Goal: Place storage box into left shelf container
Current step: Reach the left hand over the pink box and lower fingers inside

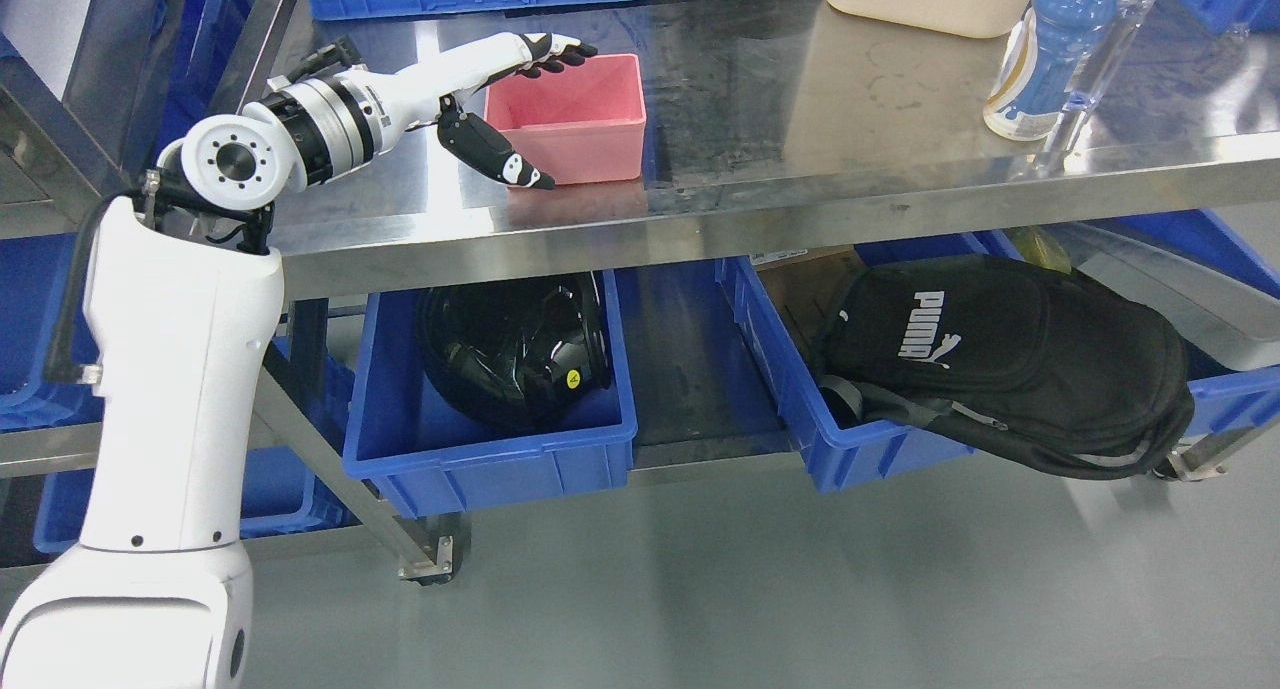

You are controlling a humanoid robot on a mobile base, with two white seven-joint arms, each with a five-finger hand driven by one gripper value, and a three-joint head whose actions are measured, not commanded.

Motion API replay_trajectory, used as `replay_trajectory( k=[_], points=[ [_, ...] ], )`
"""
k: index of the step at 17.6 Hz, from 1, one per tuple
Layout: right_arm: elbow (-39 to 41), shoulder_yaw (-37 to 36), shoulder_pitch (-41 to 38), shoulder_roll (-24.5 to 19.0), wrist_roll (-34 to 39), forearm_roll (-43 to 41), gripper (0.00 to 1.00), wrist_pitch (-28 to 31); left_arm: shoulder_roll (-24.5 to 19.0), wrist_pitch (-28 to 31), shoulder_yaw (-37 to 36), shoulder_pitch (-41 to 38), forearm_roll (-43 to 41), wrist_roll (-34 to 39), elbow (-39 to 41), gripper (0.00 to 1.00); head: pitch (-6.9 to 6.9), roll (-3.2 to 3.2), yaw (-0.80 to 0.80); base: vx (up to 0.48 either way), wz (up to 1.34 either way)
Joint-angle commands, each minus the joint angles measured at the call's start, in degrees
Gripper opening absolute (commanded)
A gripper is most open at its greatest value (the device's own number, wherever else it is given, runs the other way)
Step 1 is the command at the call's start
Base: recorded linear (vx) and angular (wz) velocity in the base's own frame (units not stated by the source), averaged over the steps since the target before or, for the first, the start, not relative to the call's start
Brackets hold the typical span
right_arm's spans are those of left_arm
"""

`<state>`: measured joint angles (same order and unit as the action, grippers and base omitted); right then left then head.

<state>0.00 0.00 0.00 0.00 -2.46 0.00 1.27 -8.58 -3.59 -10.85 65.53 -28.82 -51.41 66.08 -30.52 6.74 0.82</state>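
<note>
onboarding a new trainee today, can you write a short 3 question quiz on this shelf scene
1. True or false: the left hand has lifted the pink storage box off the steel shelf.
2. What lies in the left blue bin? A) backpack B) black helmet C) bottle
3. Which brand is printed on the black backpack?

Key: 1 false, the box stands on the shelf, with the hand's open fingers about its left end. 2 B. 3 Puma.

a storeroom or warehouse-like workspace: a stainless steel shelf rack (760, 219) on a bare grey floor (750, 589), with blue plastic bins (480, 469) holding a helmet (515, 344) and bag (1010, 359).
</note>
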Motion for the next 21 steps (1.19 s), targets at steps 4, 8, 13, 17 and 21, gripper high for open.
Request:
replay_trajectory(
  k=[4,8,13,17,21],
  points=[
    [1.0,-0.27,-0.7,1.0,0.0,0.09,1.0,-0.04,3.39,0.43,-3.22,0.56,-2.03,-0.01,-8.32,0.9,0.0,0.0,0.0,0.0,0.0],
    [1.0,-0.27,-0.7,1.0,0.0,0.09,1.0,-0.04,4.09,0.43,-3.92,0.82,-4.57,-0.09,-10.53,0.89,0.0,0.0,0.0,0.0,0.0],
    [1.0,-0.27,-0.7,1.0,0.0,0.09,1.0,-0.04,3.74,0.43,-3.66,0.82,-4.93,-0.09,-12.9,0.74,0.0,0.0,0.0,0.0,0.0],
    [1.0,-0.27,-0.7,1.0,0.0,0.09,1.0,-0.04,3.83,-1.5,-0.16,0.91,-4.84,-0.09,-13.69,0.47,0.0,0.0,0.0,0.0,0.01],
    [1.0,-0.27,-0.7,1.0,0.0,0.09,1.0,-0.04,4.18,-4.49,4.76,2.14,-4.41,-0.09,-13.69,0.24,0.0,0.0,0.0,0.0,0.0]
  ],
)
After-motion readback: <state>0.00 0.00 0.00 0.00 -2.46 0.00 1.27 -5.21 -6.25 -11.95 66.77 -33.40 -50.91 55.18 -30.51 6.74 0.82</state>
